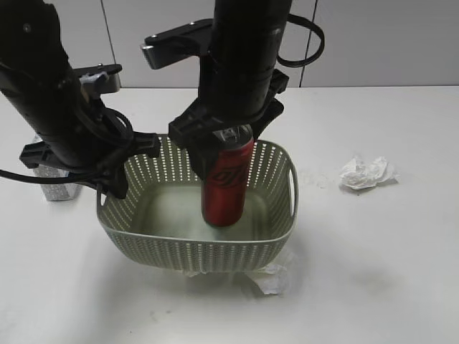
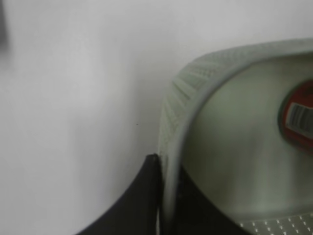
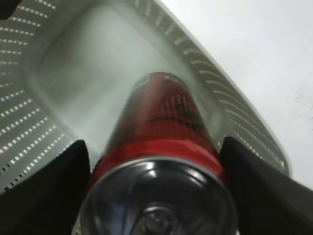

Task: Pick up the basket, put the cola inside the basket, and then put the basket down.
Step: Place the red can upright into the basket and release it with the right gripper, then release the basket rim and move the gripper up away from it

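Observation:
The pale green basket [image 1: 215,254] is held up just above the middle of the table. My left gripper [image 1: 115,183] is shut on its left rim; in the left wrist view the two black fingers [image 2: 166,196] pinch the basket wall [image 2: 188,93] between them. My right gripper [image 1: 226,143] is open around the top of the red cola [image 1: 226,188], which is upright inside the basket, its base low near the floor. I cannot tell whether the base touches the floor. The cola [image 3: 161,122] fills the right wrist view above the basket floor [image 3: 78,73]. Its barcode end [image 2: 299,117] shows in the left wrist view.
A crumpled white tissue [image 1: 367,173] lies on the table to the right. A carton [image 1: 59,188] stands at the left, mostly hidden behind my left arm. A crumpled clear wrapper [image 1: 271,281] pokes out from under the basket's front right corner.

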Robot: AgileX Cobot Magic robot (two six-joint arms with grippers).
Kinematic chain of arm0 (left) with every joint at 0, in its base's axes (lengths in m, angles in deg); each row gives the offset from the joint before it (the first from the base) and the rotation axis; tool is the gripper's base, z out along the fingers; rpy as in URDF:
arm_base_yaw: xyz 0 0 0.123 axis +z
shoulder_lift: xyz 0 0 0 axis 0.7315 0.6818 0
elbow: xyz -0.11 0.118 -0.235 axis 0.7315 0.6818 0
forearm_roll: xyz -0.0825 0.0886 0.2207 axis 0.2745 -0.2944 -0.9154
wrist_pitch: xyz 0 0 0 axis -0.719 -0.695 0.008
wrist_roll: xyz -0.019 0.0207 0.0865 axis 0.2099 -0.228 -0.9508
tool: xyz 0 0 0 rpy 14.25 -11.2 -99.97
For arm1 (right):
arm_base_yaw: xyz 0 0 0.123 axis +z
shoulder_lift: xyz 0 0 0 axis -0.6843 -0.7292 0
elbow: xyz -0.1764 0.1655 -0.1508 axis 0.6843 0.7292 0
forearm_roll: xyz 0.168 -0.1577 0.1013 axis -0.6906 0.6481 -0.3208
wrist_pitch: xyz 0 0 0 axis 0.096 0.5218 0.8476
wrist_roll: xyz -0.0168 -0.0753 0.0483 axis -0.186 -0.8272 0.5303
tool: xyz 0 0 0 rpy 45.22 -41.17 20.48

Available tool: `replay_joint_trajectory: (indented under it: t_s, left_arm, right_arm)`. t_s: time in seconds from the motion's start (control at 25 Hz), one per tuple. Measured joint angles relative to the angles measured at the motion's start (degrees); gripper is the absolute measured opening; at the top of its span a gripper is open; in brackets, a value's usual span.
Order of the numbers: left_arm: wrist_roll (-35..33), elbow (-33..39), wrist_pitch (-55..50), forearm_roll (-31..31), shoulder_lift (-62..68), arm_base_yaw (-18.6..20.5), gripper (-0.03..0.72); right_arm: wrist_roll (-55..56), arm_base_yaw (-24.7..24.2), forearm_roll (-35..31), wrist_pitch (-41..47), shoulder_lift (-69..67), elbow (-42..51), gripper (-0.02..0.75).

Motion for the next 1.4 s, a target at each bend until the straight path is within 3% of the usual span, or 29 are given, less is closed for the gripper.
replay_joint_trajectory:
  t_s: [0.4,0.76,1.08,1.2,1.4]
  left_arm:
    - [0.0,0.0,-2.1,-0.1,0.1,0.0,0.000]
    - [0.0,0.0,-3.2,0.3,0.5,0.0,0.000]
    - [0.0,0.0,-3.3,3.0,0.5,0.0,0.000]
    - [0.0,-1.4,-4.0,3.2,0.5,0.0,0.000]
    - [0.8,-5.4,-5.1,3.3,0.5,0.0,0.000]
  right_arm:
    - [0.3,-2.6,-1.0,0.0,0.0,-11.6,0.639]
    - [0.4,-21.9,-0.5,-0.2,0.1,-14.5,0.619]
    - [0.4,-37.1,-0.1,-0.2,8.7,0.9,0.597]
    - [-0.8,-39.8,1.0,-0.3,15.3,9.1,0.596]
    - [-2.0,-40.1,4.7,-1.3,28.2,24.1,0.596]
